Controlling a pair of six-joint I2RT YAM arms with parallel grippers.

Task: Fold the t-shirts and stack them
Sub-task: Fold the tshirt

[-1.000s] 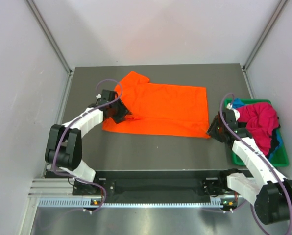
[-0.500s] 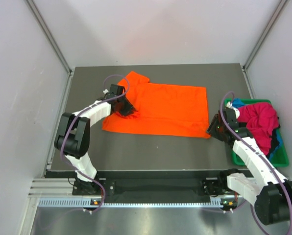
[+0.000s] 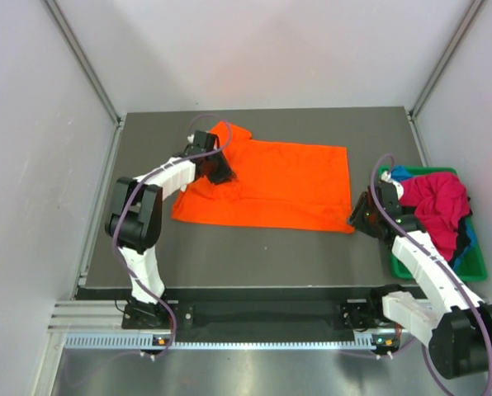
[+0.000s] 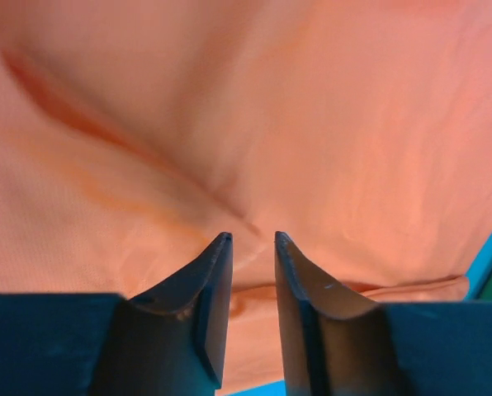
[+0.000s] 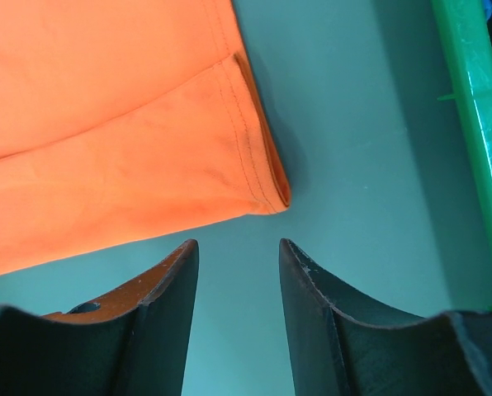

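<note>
As far as I can read the overhead view, the vivid orange soft cloth t-shirt [image 3: 279,186] lies spread on the dark grey flat table [image 3: 254,256], collar end to the left, hem to the right, one sleeve poking toward the far edge. Left gripper [image 3: 223,171] sits on the shirt's left part, just below that sleeve, with cloth rucked up around it. Left wrist view: its two dark fingers [image 4: 211,285] stand only narrowly apart, orange cloth fills everything behind and between them, and one crease runs straight to the tips. I cannot tell whether cloth is actually pinched or the tips only rest on it. Right gripper [image 3: 360,216] is at the shirt's near right corner, between the shirt and the green plastic rectangular bin [image 3: 480,266]. Right wrist view: fingers [image 5: 165,285] spread, bare table in the gap, stitched hem corner just ahead of the tips and not touching them, nothing held. Bin stands at the table's right edge, well apart from the left arm. Magenta-red crumpled cloth t-shirt [image 3: 440,202] is heaped in the bin. A bit of bright blue cloth t-shirt [image 3: 400,173] shows at the bin's far left corner, mostly buried.
</note>
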